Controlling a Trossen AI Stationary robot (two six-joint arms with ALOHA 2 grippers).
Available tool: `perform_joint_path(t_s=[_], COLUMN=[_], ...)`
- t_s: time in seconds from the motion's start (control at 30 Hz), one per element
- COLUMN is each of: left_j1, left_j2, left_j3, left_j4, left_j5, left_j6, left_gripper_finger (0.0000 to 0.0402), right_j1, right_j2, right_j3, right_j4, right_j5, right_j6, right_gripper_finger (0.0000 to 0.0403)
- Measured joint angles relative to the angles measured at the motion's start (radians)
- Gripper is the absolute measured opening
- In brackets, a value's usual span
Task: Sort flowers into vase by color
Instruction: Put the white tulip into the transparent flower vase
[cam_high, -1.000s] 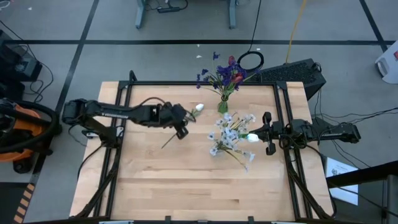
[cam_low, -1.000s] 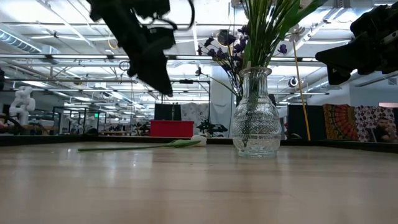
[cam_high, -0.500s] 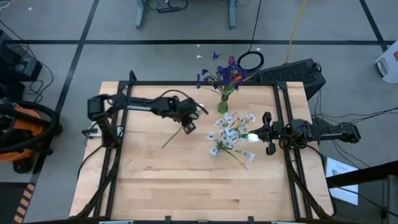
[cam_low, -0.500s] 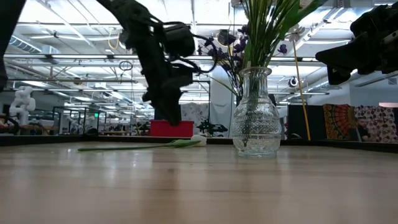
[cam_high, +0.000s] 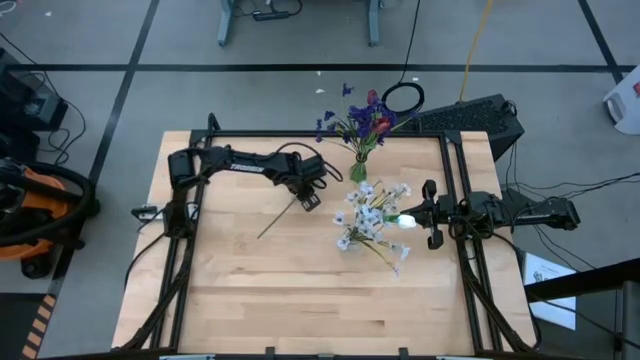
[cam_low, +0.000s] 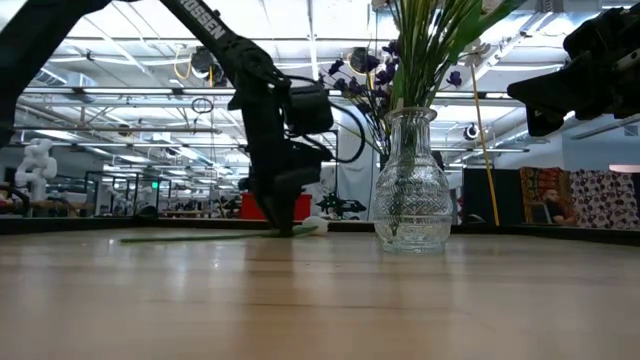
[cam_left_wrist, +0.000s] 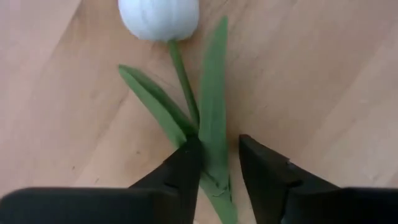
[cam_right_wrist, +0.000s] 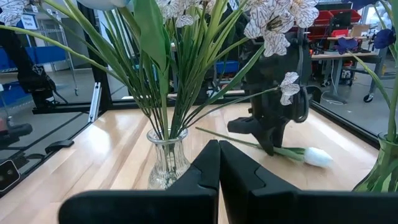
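A white tulip (cam_high: 275, 222) lies flat on the table, with its bud (cam_left_wrist: 158, 18) and green stem (cam_left_wrist: 183, 81) in the left wrist view. My left gripper (cam_high: 306, 197) is down at the table (cam_low: 285, 228), open, with a finger on either side of the stem (cam_left_wrist: 219, 149). A glass vase (cam_low: 412, 190) holds white blossom sprays (cam_high: 372, 215). A second vase (cam_high: 360, 170) farther back holds purple-blue sprays and a red bud. My right gripper (cam_high: 420, 215) hangs shut beside the white-flower vase (cam_right_wrist: 166, 158). My left gripper comes from above, pointing down. Its open fingers (cam_left_wrist: 188, 165) stand across the tulip's stem where the leaves branch (cam_left_wrist: 211, 155). I cannot tell whether they touch it. The tulip lies flat on the table.
The two vases stand close together right of the tulip, toward the far edge. Bare wood (cam_high: 300, 290) stretches across the near half of the table. A black frame rail (cam_high: 300, 133) runs along the far edge. A keyboard (cam_high: 470, 118) lies beyond the far right corner.
My left gripper has moved a little toward the table's right and has come down from well above the table onto the tulip's stem. The tulip has stayed where it was.
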Motion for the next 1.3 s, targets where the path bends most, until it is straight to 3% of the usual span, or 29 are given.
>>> perform_joint_path(t_s=[0.23, 0.37, 0.5, 0.63, 0.7, 0.83, 1.0, 1.17, 1.3], left_j1=[-0.009, -0.044, -0.106, -0.209, -0.245, -0.274, -0.343, -0.406, -0.438], left_j2=[0.002, -0.065, -0.219, -0.404, -0.497, -0.676, -0.827, -0.826, -0.742], left_j3=[0.001, -0.009, -0.007, -0.033, -0.061, -0.176, -0.416, -0.594, -0.602], left_j4=[-0.047, -0.172, -0.198, -0.111, -0.042, 0.225, 0.847, 1.437, 1.665], left_j5=[0.068, 0.096, 0.085, 0.018, -0.071, -0.187, -0.177, -0.13, -0.096], left_j6=[-0.028, -0.06, -0.127, -0.176, -0.167, -0.182, -0.108, 0.025, 0.158], left_gripper_finger=[0.0013, 0.0006, 0.0004, 0.0003, 0.0002, 0.0001, 0.0001, 0.0001, 0.0], right_j1=[0.0, 0.0, 0.0, 0.0, 0.0, 0.0, 0.0, 0.0, 0.0], right_j2=[0.0, 0.0, 0.0, 0.0, 0.0, 0.0, 0.0, 0.0, 0.0], right_j3=[0.0, 0.0, 0.0, 0.0, 0.0, 0.0, 0.0, 0.0, 0.0], right_j4=[0.0, 0.0, 0.0, 0.0, 0.0, 0.0, 0.0, 0.0, 0.0], right_j5=[0.0, 0.0, 0.0, 0.0, 0.0, 0.0, 0.0, 0.0, 0.0], right_j6=[0.0, 0.0, 0.0, 0.0, 0.0, 0.0, 0.0, 0.0, 0.0], right_gripper_finger=[0.0, 0.0, 0.0, 0.0, 0.0, 0.0, 0.0, 0.0, 0.0])
